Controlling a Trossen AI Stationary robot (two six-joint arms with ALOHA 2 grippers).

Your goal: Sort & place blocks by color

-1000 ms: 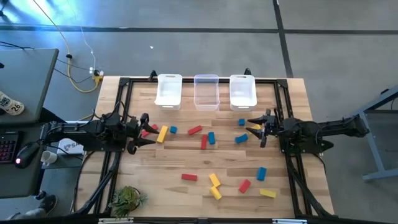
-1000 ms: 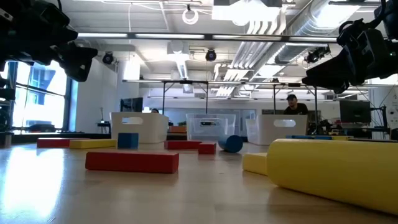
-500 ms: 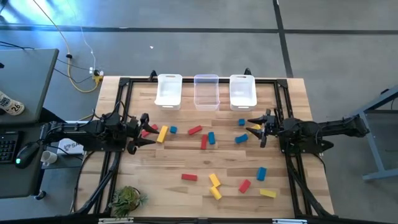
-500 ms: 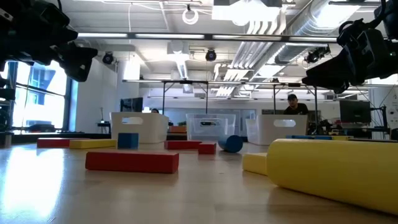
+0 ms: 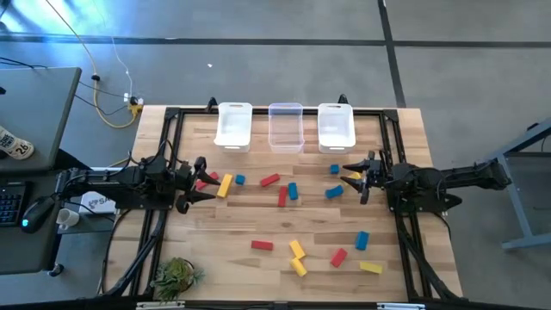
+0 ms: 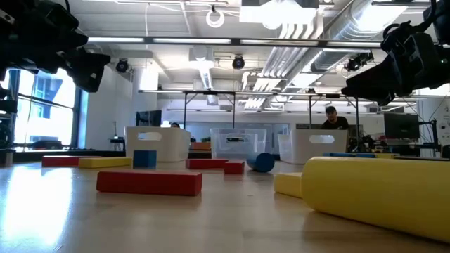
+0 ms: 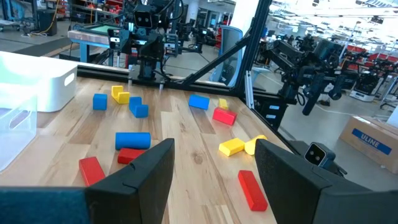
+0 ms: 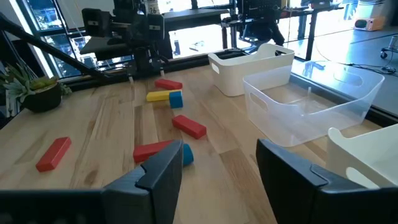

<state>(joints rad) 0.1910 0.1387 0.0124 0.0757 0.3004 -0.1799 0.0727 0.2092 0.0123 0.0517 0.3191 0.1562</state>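
Small solid-coloured toy blocks (image 5: 281, 196), red, yellow and blue, mostly short rectangular bars with one blue cylinder among them, lie scattered over the pale wooden table (image 5: 258, 224). Seen from above, one loose group sits around the table's centre, reaching toward 9 and 3 o'clock; a second group lies toward 5 and 6 o'clock. None is stacked, and none is held.

Three small plastic bins stand in a row at 12 o'clock along the far edge: a white bin (image 5: 233, 124) toward 11 o'clock, a clear bin (image 5: 286, 126) in the middle, and another white bin (image 5: 336, 126) toward 1 o'clock. No block shows inside any of them.

The left gripper (image 5: 200, 183) hovers at 9 o'clock, its fingers about half open and holding nothing, with a red and a yellow block just beside its tips. The right gripper (image 5: 356, 176) hovers at 3 o'clock, fingers likewise about half open and holding nothing, near a yellow block
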